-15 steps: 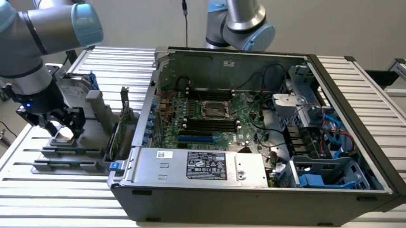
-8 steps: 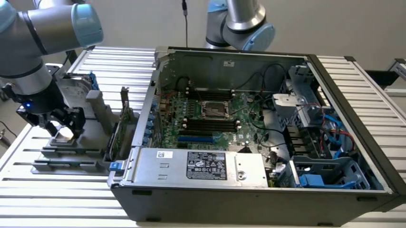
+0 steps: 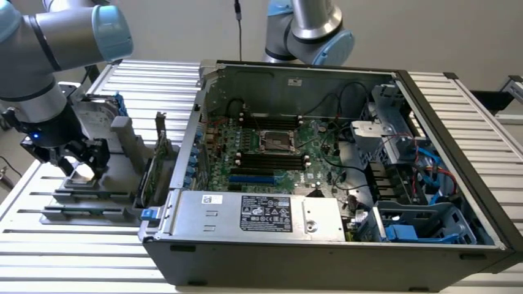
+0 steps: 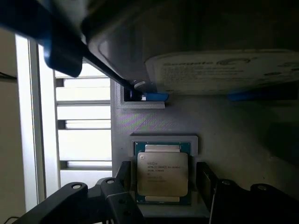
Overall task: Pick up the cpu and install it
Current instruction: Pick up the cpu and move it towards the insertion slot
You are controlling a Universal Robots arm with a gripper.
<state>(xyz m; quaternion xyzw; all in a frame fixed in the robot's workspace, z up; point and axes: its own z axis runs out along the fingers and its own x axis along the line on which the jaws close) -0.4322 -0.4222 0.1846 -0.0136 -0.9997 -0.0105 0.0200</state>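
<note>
The cpu (image 3: pixel 82 173) (image 4: pixel 162 173), a small square chip with a silvery metal top, lies flat in a recess of the grey parts holder (image 3: pixel 86 199) at the exterior view's left. My gripper (image 3: pixel 80 164) (image 4: pixel 163 179) hangs straight over it, open. One black finger (image 4: pixel 122 179) stands on each side of the chip, close to its edges, and I cannot tell whether they touch it. The metal-framed socket (image 3: pixel 276 141) sits on the green board (image 3: pixel 270 160) inside the open computer case, well off to the exterior view's right of the gripper.
A silver hard drive (image 4: pixel 224 70) with blue rails stands in the same holder just beyond the cpu. Upright cards (image 3: pixel 157 160) stand between the holder and the case wall (image 3: pixel 186 153). A second arm (image 3: pixel 310 30) rises behind the case. Cables and drive cages fill the case's right side.
</note>
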